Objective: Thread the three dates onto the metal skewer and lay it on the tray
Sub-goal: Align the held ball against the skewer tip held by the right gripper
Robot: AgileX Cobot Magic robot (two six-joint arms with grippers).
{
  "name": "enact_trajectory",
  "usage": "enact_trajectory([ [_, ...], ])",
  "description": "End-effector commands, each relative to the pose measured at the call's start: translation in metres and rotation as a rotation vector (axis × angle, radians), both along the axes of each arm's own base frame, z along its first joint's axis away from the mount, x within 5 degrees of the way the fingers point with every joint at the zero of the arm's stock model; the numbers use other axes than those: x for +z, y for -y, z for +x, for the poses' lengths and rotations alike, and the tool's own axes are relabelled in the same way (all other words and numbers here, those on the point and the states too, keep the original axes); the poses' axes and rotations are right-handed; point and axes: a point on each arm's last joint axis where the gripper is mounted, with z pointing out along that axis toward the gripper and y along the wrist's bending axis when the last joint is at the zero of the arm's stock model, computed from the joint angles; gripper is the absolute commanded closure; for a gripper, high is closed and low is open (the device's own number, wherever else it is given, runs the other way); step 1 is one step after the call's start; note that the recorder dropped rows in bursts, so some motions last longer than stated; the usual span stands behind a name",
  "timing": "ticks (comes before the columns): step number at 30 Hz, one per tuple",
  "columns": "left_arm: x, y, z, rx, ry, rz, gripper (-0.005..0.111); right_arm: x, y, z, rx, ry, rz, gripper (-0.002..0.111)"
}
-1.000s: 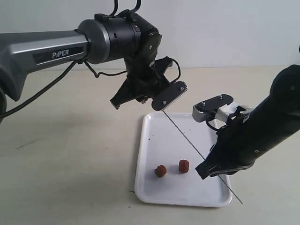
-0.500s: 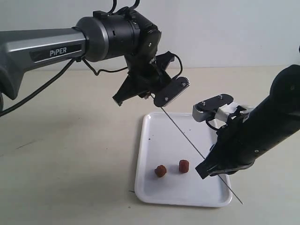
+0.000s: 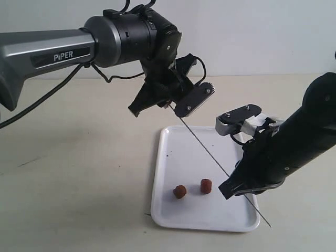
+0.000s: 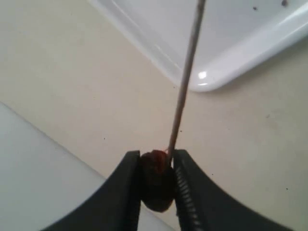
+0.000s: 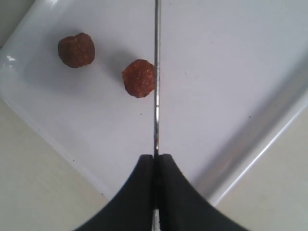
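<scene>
Skewer (image 3: 210, 156): slanting above the tray (image 3: 159, 173), upper end meeting a date (image 4: 155, 183).
Left gripper (image 3: 175, 106): raised near the tray's far edge, fingers clamped on that date.
Right gripper (image 5: 155, 161): fingers pinched together on the skewer's lower stretch.
Tray contents: second date (image 3: 179, 191) and third date (image 3: 206, 185), loose, near each other.

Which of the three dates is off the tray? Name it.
The date clamped in the left gripper, at the skewer's upper end. The other two dates lie loose on the tray.
</scene>
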Motion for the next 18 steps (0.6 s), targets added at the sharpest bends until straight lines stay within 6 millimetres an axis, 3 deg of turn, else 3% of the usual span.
enact_trajectory([
  [1, 0.0129, 0.0018, -0.0051, 0.004, 0.011, -0.022, 0.083, 0.0019, 0.0003, 0.0013, 0.004, 0.025, -0.003, 0.108],
  [18, 0.0154, -0.0039, -0.008, 0.016, -0.01, 0.036, 0.083, 0.0019, 0.0003, 0.0016, 0.003, 0.028, -0.003, 0.108],
])
